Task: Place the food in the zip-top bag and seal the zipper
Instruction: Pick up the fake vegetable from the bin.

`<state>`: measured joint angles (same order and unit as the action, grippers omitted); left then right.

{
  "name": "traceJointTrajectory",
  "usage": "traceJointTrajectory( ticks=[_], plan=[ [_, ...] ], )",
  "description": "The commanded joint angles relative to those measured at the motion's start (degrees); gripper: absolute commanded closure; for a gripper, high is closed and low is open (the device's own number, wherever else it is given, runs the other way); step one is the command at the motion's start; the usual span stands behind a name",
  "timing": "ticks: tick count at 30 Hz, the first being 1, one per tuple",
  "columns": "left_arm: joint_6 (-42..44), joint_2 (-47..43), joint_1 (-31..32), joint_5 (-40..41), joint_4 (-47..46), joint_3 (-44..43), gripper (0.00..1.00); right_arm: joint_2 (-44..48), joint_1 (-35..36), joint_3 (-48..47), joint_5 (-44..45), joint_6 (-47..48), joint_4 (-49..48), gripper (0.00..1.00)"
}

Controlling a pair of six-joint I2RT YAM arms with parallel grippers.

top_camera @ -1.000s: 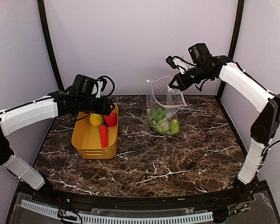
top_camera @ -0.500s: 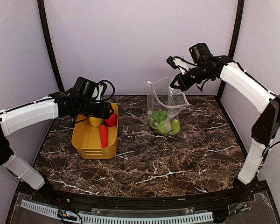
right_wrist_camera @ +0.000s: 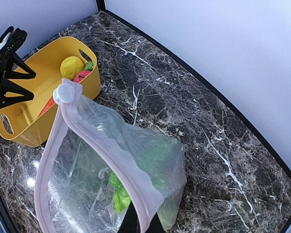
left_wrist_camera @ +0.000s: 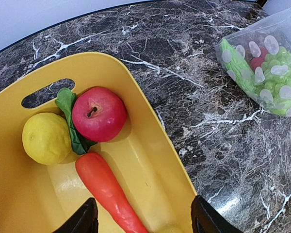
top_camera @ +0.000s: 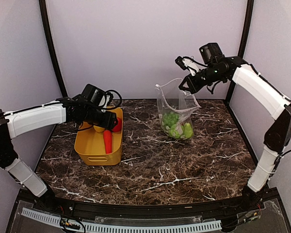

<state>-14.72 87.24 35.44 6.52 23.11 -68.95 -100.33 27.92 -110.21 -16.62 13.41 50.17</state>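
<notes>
Zip-top bag (top_camera: 177, 108) shifted rightward, pinched by right gripper (top_camera: 185, 89), left gripper (left_wrist_camera: 143, 218) wide over basket (top_camera: 94, 146), dark marble table (top_camera: 184, 165), lilac walls (top_camera: 145, 43).

Top external: fixed, high at the near edge, facing the back wall (top_camera: 145, 43), whole surface (top_camera: 184, 165) in frame. Left wrist: close, angled down past the left pincer (left_wrist_camera: 144, 218) into the yellow basket (left_wrist_camera: 157, 145), with the zip-top bag (left_wrist_camera: 262, 58) ahead-right of the pincer. Right wrist: just behind the right pincer (right_wrist_camera: 139, 224), looking down over the bag, the basket farther ahead. All three views share the basket and bag.
</notes>
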Motion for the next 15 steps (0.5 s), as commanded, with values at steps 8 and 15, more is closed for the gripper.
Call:
traceJointTrajectory(
  ticks=[8,15],
  plan=[
    [-2.8,1.1,-1.3,6.7,7.3,1.9,0.35,3.1,0.4,0.4,-1.2,0.4,-1.8,1.00],
    [-7.8,1.7,-4.8,2.6,1.0,7.0,0.39,3.7,0.6,1.5,-1.0,0.6,-1.8,1.00]
  ],
)
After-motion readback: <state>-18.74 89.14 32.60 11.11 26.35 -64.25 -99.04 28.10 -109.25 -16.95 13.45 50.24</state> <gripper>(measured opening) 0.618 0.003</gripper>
